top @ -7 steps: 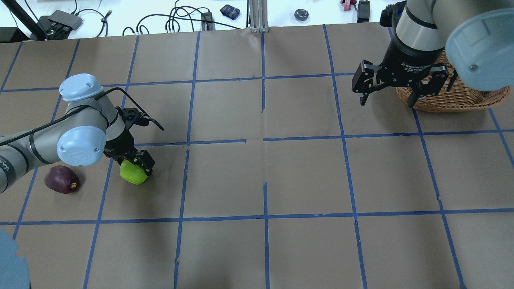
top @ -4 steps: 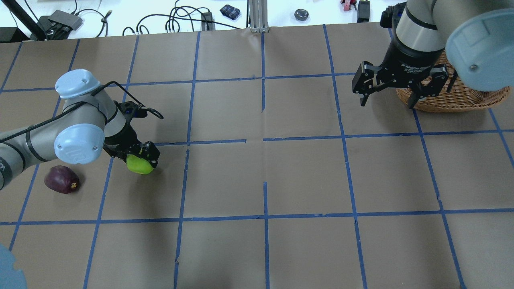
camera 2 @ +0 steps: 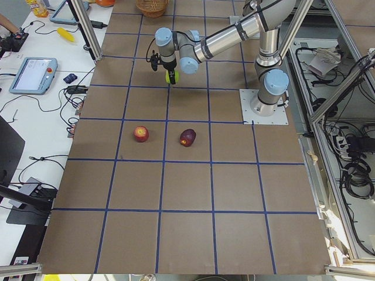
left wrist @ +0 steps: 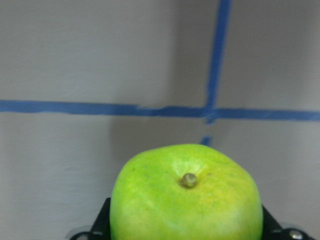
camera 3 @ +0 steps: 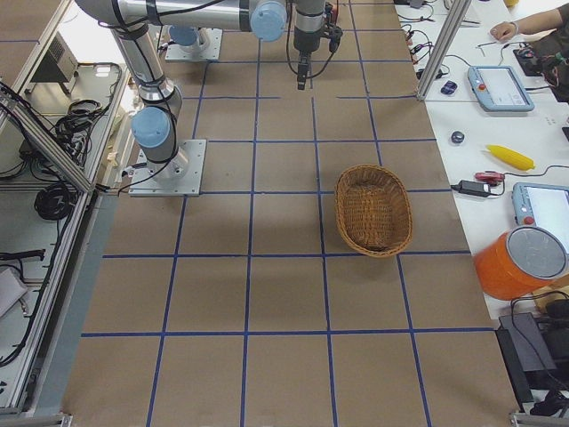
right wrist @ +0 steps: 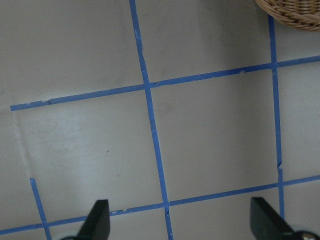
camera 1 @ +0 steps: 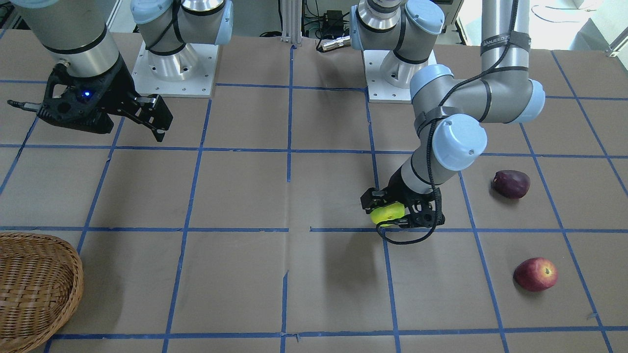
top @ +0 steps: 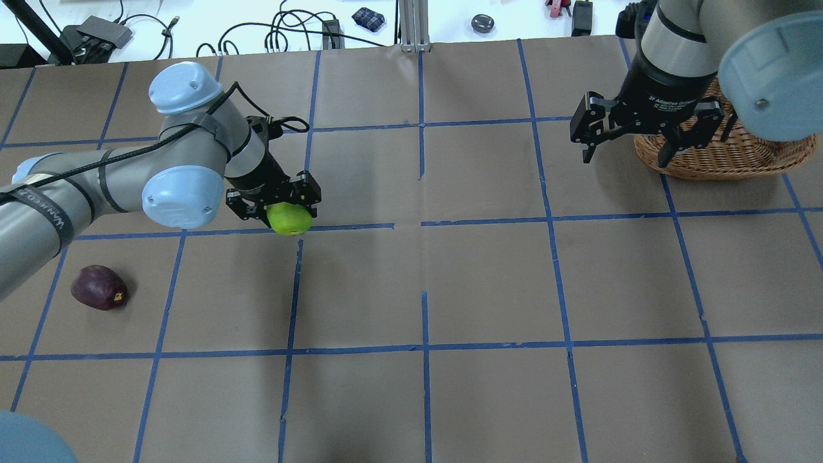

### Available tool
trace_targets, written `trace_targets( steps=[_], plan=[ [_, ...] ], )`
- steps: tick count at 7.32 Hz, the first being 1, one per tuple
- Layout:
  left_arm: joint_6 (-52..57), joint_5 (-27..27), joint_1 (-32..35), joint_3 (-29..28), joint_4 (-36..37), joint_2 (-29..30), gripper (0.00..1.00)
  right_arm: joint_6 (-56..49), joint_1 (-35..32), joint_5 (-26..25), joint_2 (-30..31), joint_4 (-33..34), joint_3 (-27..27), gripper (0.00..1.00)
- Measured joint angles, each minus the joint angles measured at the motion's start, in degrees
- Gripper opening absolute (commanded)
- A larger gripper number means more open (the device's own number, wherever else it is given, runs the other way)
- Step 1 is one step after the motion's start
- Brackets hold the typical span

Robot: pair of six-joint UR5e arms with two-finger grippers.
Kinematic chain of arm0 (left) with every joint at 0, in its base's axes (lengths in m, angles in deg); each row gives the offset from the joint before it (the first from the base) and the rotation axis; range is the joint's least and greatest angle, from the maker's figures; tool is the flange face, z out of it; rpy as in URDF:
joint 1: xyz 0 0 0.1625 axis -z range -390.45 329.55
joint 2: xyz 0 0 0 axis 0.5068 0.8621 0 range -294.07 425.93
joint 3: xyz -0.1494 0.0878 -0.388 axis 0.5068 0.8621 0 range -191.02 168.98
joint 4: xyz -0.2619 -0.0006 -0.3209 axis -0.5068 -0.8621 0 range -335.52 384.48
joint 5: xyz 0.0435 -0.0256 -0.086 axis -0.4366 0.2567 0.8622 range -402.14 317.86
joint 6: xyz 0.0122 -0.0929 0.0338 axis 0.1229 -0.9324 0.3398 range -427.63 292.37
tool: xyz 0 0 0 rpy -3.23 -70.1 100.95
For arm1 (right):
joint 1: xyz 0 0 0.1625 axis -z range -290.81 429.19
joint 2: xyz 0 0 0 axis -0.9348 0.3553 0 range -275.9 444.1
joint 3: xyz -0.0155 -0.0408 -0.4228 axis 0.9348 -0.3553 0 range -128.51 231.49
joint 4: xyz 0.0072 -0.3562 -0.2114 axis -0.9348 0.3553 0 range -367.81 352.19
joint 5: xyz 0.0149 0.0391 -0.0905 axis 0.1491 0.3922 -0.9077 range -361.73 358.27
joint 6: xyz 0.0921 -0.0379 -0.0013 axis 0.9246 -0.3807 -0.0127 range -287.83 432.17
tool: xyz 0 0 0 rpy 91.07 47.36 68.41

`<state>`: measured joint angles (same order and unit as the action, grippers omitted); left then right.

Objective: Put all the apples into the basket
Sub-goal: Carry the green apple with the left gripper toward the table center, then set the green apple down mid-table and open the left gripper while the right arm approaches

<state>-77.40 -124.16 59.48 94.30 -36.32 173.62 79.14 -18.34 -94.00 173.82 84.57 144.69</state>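
Note:
My left gripper (top: 283, 211) is shut on the yellow-green apple (top: 289, 219) and holds it above the table; the apple also shows in the front view (camera 1: 387, 214) and fills the left wrist view (left wrist: 186, 195). The dark maroon apple (top: 98, 288) lies on the table at the left, also in the front view (camera 1: 511, 184). The red apple (camera 1: 536, 274) lies just beyond the maroon apple and is hidden in the overhead view. My right gripper (top: 629, 143) is open and empty, hanging beside the wicker basket (top: 739, 154) at the far right.
The table is brown with a grid of blue tape lines (top: 422, 222). Cables and small devices (top: 302, 32) lie on the white bench beyond the table. An orange container (camera 3: 517, 264) and tablets stand on the side bench.
My left arm has carried the yellow-green apple up and to the right, away from the maroon apple. My right gripper has barely moved and stays open.

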Motion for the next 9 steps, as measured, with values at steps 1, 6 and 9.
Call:
trace_targets(
  steps=[1, 6, 9],
  plan=[
    [-7.79, 0.15, 3.89, -1.73, 1.65, 1.54, 0.45, -0.21, 1.29, 0.05, -0.11, 0.42, 0.05, 1.0],
    [-27.57, -1.07, 18.19, -6.21, 8.79, 9.32, 0.74, -0.38, 2.63, 0.11, -0.16, 0.04, 0.22, 1.0],
    [-31.36, -1.37, 20.13, -6.36, 12.08, 12.23, 1.0, -1.62, 2.73, -0.02, -0.2, 0.02, 1.08, 1.0]
  ],
)
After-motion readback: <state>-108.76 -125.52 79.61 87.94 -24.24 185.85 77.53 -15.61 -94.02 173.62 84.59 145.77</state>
